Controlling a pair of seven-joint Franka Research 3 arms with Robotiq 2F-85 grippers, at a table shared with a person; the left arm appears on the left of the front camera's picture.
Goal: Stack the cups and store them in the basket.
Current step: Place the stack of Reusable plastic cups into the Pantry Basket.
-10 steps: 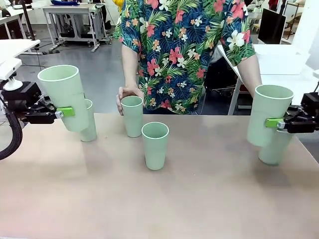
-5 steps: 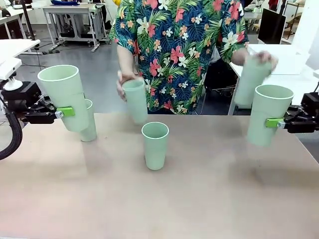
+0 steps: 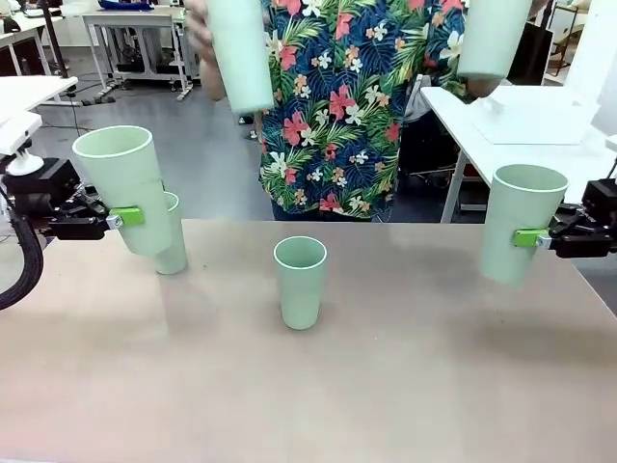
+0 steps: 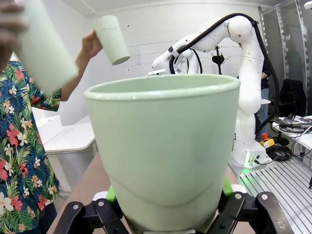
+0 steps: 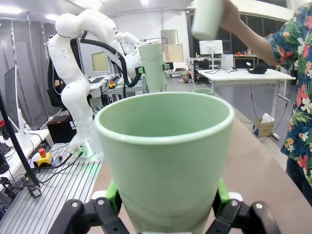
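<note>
Left jaws clamp one cup (image 3: 123,183) above the desk (image 3: 308,395), right jaws another cup (image 3: 516,227). A third cup (image 3: 300,282) stands mid-desk, a fourth cup (image 3: 174,243) behind the left one; the person (image 3: 357,106) holds two further cups (image 3: 241,53) aloft.

Front camera: robot side, faces person (image 3: 357,106) at 12 o'clock across bench (image 3: 308,386). Left wrist: close behind left cup (image 4: 163,146), facing right arm (image 4: 246,73). Right wrist: close behind right cup (image 5: 165,156), facing left arm (image 5: 73,73). All catch person.

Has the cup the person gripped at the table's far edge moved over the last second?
Yes: that cup is lifted up, now high above the standing middle cup, which kept its spot.
</note>
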